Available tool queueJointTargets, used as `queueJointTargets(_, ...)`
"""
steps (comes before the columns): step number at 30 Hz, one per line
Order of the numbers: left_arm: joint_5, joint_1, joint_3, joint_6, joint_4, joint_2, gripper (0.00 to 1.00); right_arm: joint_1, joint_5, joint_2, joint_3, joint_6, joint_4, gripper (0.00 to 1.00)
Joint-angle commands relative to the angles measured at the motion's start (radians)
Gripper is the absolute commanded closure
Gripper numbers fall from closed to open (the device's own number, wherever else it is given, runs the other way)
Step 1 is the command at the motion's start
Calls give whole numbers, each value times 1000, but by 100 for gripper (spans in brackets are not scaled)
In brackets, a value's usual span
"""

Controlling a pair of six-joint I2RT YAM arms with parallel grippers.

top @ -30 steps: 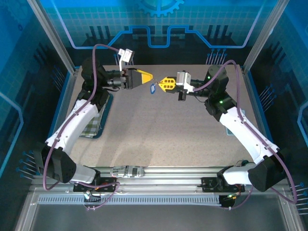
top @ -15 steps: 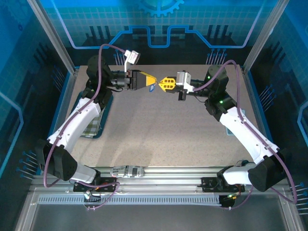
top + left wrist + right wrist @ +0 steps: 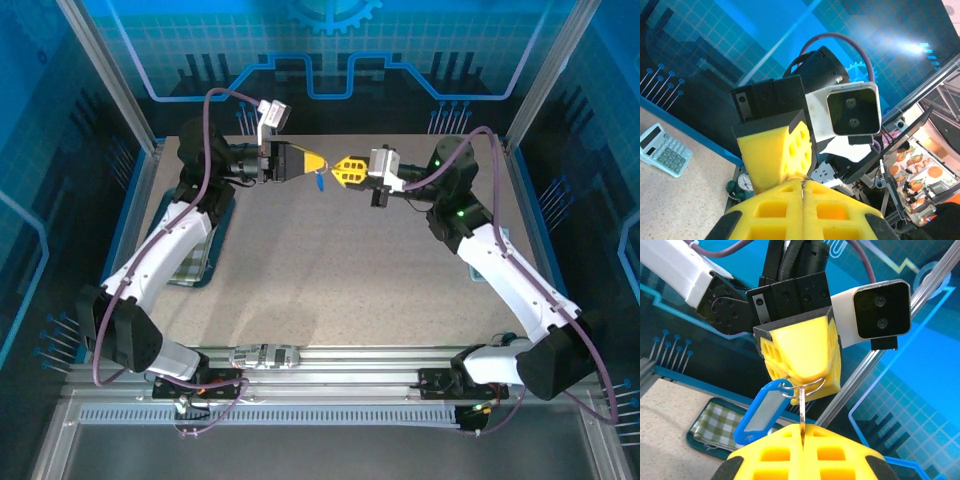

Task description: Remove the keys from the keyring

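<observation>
My left gripper [image 3: 321,163] is clamped tight on the loop of the keyring [image 3: 809,386], and my right gripper [image 3: 338,172] is pinched closed on its stub, tip to tip over the tabletop [image 3: 330,270] near its far edge. The blue key [image 3: 759,414] tag hangs from the loop between them.

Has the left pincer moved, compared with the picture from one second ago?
Yes. The left pincer has shifted slightly to the right, farther from the checked cloth and closer to the right pincer.
</observation>
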Motion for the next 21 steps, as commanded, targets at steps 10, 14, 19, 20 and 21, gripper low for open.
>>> queueJointTargets(10, -128, 13, -53, -162, 210, -2, 100, 169, 298, -74, -104, -178, 83, 100)
queueJointTargets(14, -133, 12, -67, -156, 208, -8, 100, 198, 332, -65, -97, -201, 79, 100)
queueJointTargets(19, -144, 23, -94, -151, 217, -24, 91, 165, 333, -52, -71, -176, 61, 100)
queueJointTargets(20, -149, 30, -103, -152, 224, -29, 85, 152, 322, -53, -67, -171, 52, 100)
queueJointTargets(21, -154, 42, -113, -150, 228, -36, 77, 137, 301, -52, -58, -168, 31, 100)
